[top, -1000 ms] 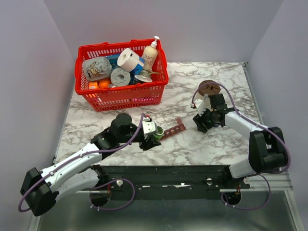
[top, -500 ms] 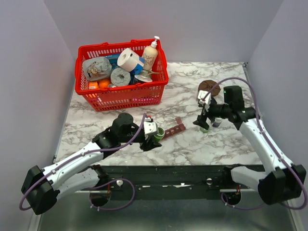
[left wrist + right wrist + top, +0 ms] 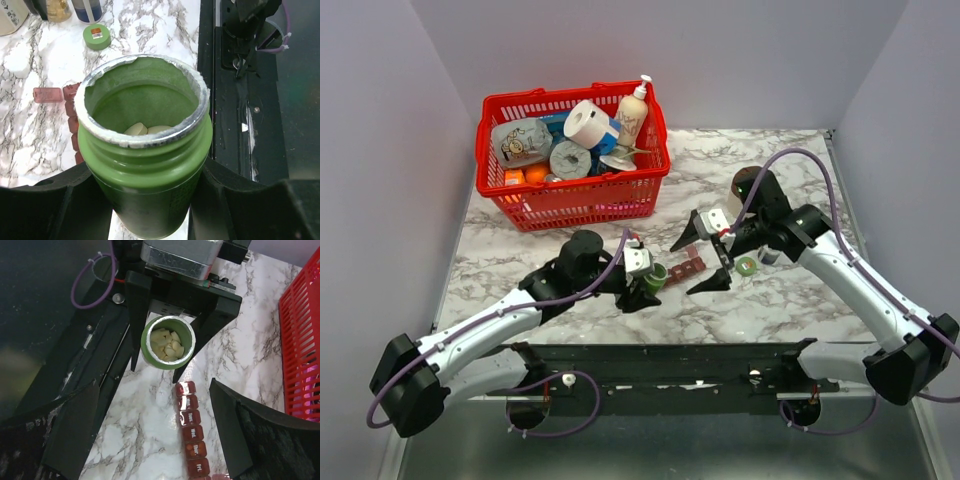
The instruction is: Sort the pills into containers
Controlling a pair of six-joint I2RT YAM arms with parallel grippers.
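You hold the uncapped green pill bottle (image 3: 145,165) in your left claw (image 3: 650,280), pills (image 3: 166,346) inside, just beside the pill organizer (image 3: 191,432) on the worktop (image 3: 770,300), while your right claw (image 3: 700,258) hangs wide open over that strip, so sorting looks not yet begun.

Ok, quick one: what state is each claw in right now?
Left claw: closed on the uncapped green pill bottle.
Right claw: open, holding nothing.
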